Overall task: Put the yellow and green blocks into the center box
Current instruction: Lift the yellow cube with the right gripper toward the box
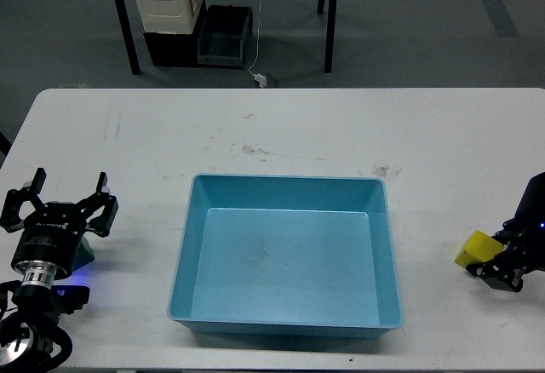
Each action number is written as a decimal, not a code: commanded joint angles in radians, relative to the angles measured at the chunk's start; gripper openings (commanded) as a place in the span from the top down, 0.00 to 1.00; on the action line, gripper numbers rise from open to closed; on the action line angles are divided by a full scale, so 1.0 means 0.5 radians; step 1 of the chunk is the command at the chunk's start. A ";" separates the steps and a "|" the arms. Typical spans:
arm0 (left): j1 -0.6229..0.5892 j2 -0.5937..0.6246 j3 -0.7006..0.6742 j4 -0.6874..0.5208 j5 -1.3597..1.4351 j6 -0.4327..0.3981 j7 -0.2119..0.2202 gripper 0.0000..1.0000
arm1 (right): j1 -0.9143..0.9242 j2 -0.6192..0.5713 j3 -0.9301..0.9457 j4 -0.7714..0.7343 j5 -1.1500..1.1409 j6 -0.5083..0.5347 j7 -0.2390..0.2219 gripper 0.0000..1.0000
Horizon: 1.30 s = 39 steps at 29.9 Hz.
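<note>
Grippers first. Our left gripper (66, 192) is spread wide over the table (281, 130) at the left edge, fingers well apart, nothing between them. The green block (83, 252) sits right behind and below it — we only see a dark green sliver beside the wrist, most of it hidden by the gripper body, so whether anything touches it we cannot tell.

Our right gripper (496, 272) is at the far right edge, dark and partly cut off by the frame. It is up against the yellow block (477, 249), black parts touching the block's right and lower sides. Finger spacing is not resolvable from here — we cannot tell whether it is clamped on the block or just resting beside it.

Center box (287, 185) sits mid-table between the two arms, well apart from both blocks. Its light-blue floor is bare.
</note>
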 commanded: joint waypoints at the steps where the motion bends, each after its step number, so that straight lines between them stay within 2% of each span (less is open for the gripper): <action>1: 0.000 0.000 0.000 0.001 0.000 0.000 0.000 0.00 | 0.009 0.002 0.000 -0.003 0.000 0.000 0.000 0.84; 3: 0.003 0.000 0.000 0.001 0.000 0.000 0.000 0.00 | 0.027 -0.001 0.003 -0.003 0.000 0.000 0.000 0.95; 5: 0.000 0.000 0.000 0.001 0.000 0.000 0.000 0.00 | 0.040 -0.013 0.024 -0.012 0.003 -0.006 0.000 0.98; 9: 0.000 0.000 0.000 0.001 0.000 0.000 0.000 0.00 | 0.089 -0.028 0.076 -0.061 0.018 -0.034 0.000 1.00; 15: 0.000 0.000 0.000 0.001 0.000 0.000 0.000 0.00 | 0.156 -0.255 0.435 -0.074 0.040 -0.123 0.000 1.00; 19: 0.000 0.000 0.003 0.001 0.000 0.000 0.000 0.00 | 0.260 -0.274 0.751 -0.055 0.043 -0.108 0.000 1.00; 22: 0.000 0.000 0.000 0.001 0.000 0.000 0.000 0.00 | 0.419 -0.262 0.804 -0.006 0.055 -0.098 0.000 1.00; 30: 0.003 0.000 0.000 0.001 0.000 0.000 0.000 0.00 | 0.981 -0.081 0.495 0.309 0.220 0.098 0.000 1.00; 35: 0.003 -0.003 -0.004 0.001 -0.003 0.000 0.000 0.00 | 1.343 0.121 0.130 0.503 0.356 0.110 0.000 1.00; 39: 0.003 -0.003 -0.004 0.001 -0.003 0.000 0.000 0.00 | 1.472 0.357 -0.107 0.521 0.359 0.113 0.000 1.00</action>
